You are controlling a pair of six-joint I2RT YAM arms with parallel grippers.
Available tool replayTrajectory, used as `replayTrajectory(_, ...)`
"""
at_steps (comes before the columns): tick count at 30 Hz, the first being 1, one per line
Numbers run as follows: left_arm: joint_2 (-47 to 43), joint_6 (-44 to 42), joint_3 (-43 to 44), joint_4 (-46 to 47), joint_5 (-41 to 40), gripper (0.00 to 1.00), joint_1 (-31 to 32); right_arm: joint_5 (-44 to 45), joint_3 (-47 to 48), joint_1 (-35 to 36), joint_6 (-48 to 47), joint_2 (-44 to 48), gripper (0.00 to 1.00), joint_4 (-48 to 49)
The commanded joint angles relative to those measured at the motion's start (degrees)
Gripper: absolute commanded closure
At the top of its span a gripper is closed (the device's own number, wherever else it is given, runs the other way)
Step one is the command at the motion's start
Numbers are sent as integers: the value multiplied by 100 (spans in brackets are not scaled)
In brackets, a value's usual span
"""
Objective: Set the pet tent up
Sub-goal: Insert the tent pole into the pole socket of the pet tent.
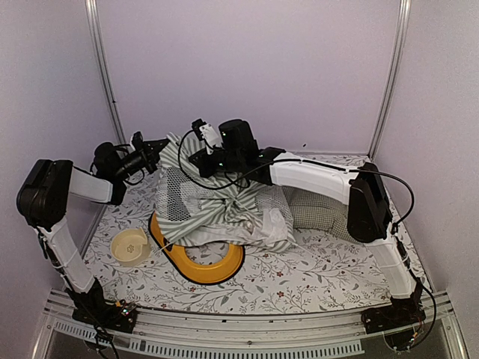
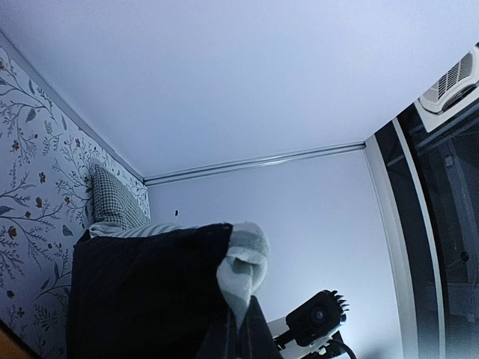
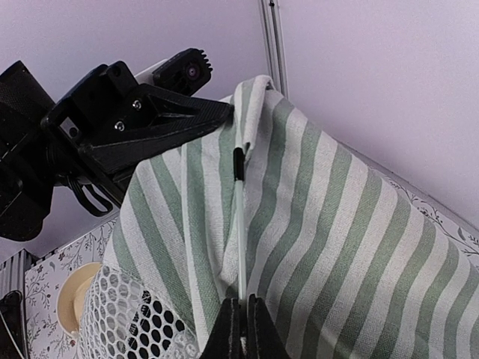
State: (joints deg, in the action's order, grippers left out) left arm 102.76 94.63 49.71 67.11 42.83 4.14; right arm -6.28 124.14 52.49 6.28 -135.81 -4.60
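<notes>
cloth (image 1: 314, 273): white with a leaf-and-flower print; covers the table
bowl (image 1: 129, 247): cream, round; upright on the cloth at the left; just beside the ring
ring (image 1: 206, 268): orange-yellow; flat on the cloth; far side covered
cushion (image 1: 314, 209): green-checked, padded; right of centre
walls (image 1: 247, 67): plain lilac; metal posts (image 1: 105, 75) at the back corners

The pole (image 3: 241, 247) running up from my right gripper (image 3: 244, 320) looks like smooth white plastic. Around it the pet tent (image 3: 337, 247) is matt woven cloth, softly creased. Left of that gripper, its netting (image 3: 123, 318) is coarse white mesh. Above, the left gripper (image 3: 224, 112) is matt black plastic.
</notes>
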Motion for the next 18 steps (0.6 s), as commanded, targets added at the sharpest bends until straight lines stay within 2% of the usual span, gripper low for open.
replayTrajectory(1,29,99,82,404,-143,100,-151,55,-47,-28,57,338,100,-77)
replayTrajectory(18,294,329,273,582,-195,100,-186,-122,-56,-20,66,309,100,-111)
